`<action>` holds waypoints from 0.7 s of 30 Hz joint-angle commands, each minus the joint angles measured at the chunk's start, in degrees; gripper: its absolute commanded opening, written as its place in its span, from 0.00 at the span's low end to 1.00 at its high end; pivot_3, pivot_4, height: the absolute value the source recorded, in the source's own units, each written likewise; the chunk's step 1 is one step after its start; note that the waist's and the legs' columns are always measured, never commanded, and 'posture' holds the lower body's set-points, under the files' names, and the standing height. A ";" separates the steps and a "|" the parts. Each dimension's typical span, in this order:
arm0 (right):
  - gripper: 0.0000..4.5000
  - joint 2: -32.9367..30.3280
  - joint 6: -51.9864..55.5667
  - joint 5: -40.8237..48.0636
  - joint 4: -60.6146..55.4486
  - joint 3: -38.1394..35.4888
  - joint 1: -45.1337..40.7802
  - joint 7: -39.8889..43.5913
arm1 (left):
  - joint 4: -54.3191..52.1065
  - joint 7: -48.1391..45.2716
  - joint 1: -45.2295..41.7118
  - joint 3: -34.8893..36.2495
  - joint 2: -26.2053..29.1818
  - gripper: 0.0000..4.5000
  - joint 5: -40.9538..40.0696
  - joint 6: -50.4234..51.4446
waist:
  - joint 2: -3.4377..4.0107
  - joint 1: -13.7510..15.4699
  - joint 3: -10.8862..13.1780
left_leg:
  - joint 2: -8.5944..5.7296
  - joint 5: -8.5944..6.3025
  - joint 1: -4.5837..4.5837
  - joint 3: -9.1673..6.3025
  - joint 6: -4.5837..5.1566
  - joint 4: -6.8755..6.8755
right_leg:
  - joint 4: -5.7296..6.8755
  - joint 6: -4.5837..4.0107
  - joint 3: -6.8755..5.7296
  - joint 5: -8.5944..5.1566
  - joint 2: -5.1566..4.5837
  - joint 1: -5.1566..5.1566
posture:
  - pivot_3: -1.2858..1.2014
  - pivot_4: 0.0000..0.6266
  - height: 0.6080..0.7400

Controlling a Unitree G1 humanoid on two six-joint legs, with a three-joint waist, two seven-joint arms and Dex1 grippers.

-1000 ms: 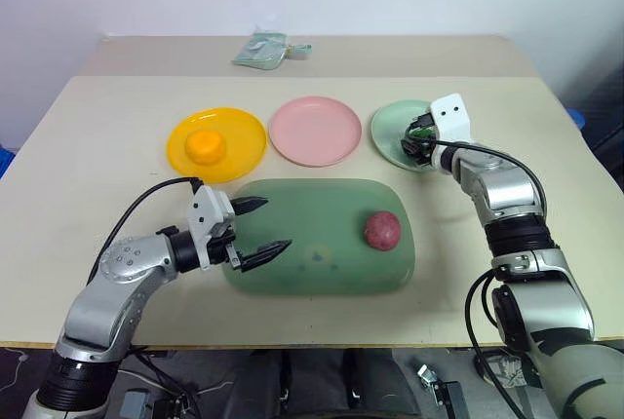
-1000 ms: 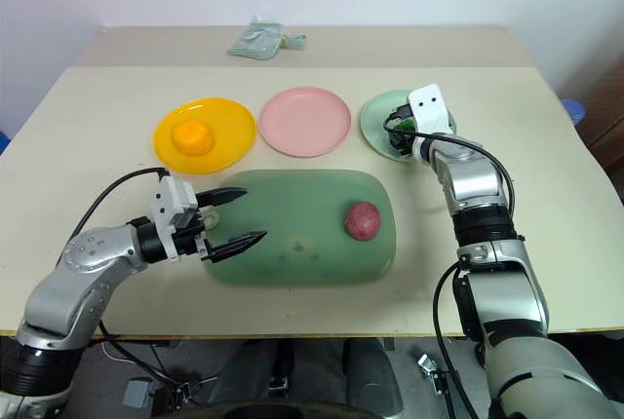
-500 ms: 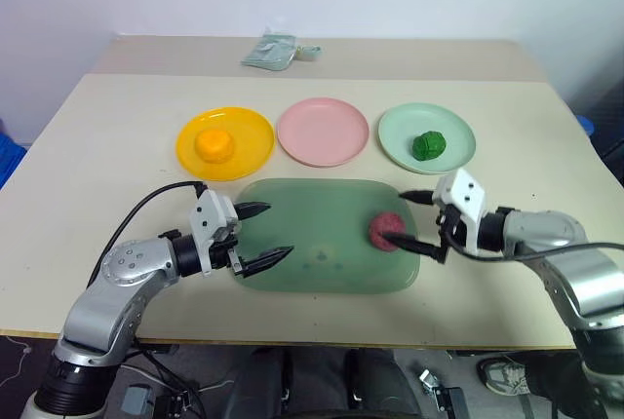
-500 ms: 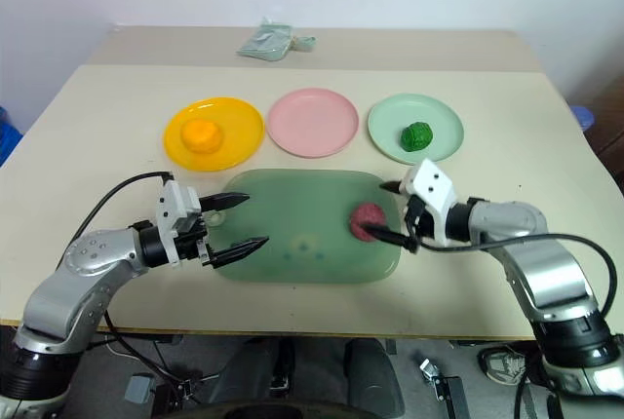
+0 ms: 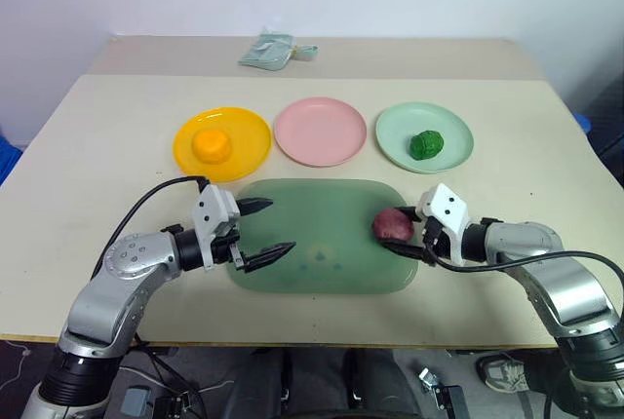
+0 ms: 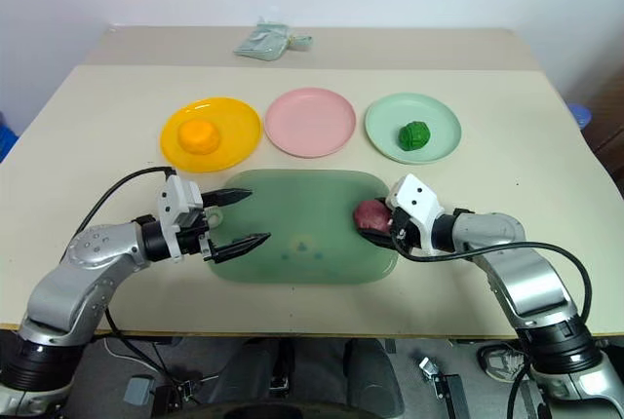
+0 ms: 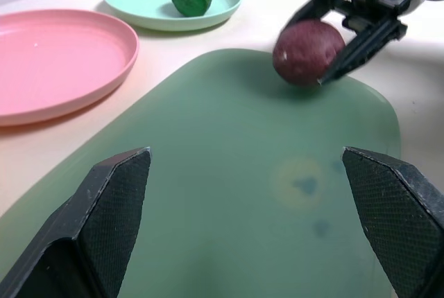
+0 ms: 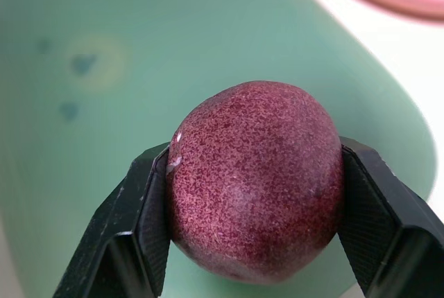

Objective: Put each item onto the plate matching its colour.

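**Purple ball gripped on the tray, two balls already on their plates**

No writing or label can be read on anything here.

At the left of the pale table [image 5: 88, 136], the left gripper [image 5: 261, 232] hangs over the near left end of the green tray [image 5: 322, 273], its two black pointed fingers spread wide with nothing between them. Beyond it sits the yellow plate [image 5: 249, 136], round, shallow and glossy plastic, with the smooth orange-yellow ball [image 5: 211, 145] resting in it.

The tray is a large rounded rectangle of translucent green with a faint dark smudge near its middle. Behind it, the pink plate [image 5: 320, 132] of the same round shape holds nothing. Far back on the table lies a small pale green packet [image 5: 270, 51], soft and crumpled.

Toward the right, the dark reddish-purple ball [image 5: 391, 225], finely speckled in the right wrist view, sits at the tray's right end. The right gripper [image 5: 402, 230] has its black fingers pressed against both sides of that ball, clamping it. Behind it, the pale mint green plate [image 5: 450, 151] carries the dark green ridged ball [image 5: 425, 144] near its centre.
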 commanded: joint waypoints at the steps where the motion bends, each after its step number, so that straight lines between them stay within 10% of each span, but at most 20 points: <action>1: 0.57 6.52 -2.01 -0.82 2.72 -0.06 -9.05 -4.99 | -0.71 3.18 1.31 4.40 -0.13 1.00 0.01 -1.11 | 0.01 -0.52 0.01 | 0.02 0.00 0.01 0.00 0.00 -0.01 | 0.01 0.00 0.01 0.00 0.02 -0.02 | 0.52 0.24 1.00; 7: 0.57 26.29 -4.88 -11.39 30.82 4.13 -30.76 -23.48 | 2.71 11.47 3.28 11.98 -4.40 1.00 0.41 -4.21 | 0.01 -0.39 0.00 | 0.02 0.27 -0.04 0.03 -0.47 -0.07 | 0.16 0.00 -0.01 0.00 0.07 -0.21 | 0.52 0.24 1.00; 13: 0.57 33.16 -14.90 -15.07 53.80 3.59 -41.34 -27.68 | 1.01 14.16 6.43 12.91 -6.50 1.00 1.05 -5.64 | -0.01 -0.07 0.00 | -0.27 0.19 -0.12 -0.01 -0.31 -0.05 | 0.15 0.00 -0.09 0.01 -0.10 -0.20 | 0.52 0.24 1.00; 17: 0.95 33.25 -18.33 -14.96 57.45 2.32 -42.68 -26.76 | -1.26 15.61 8.39 12.99 -7.18 1.00 0.76 -5.52 | -0.01 -0.38 0.00 | -0.42 0.11 -0.12 0.04 -0.17 0.03 | 0.14 0.01 -0.10 0.01 -0.23 -0.16 | 0.52 0.24 1.00; 21: 0.99 30.13 -22.41 -15.44 49.63 3.08 -37.58 -22.41 | -1.76 16.50 9.04 12.86 -7.62 1.00 0.77 -5.56 | 0.01 -0.40 0.00 | -0.29 0.15 -0.12 0.03 -0.25 0.01 | 0.16 0.02 -0.10 0.01 -0.12 -0.20 | 0.52 0.24 1.00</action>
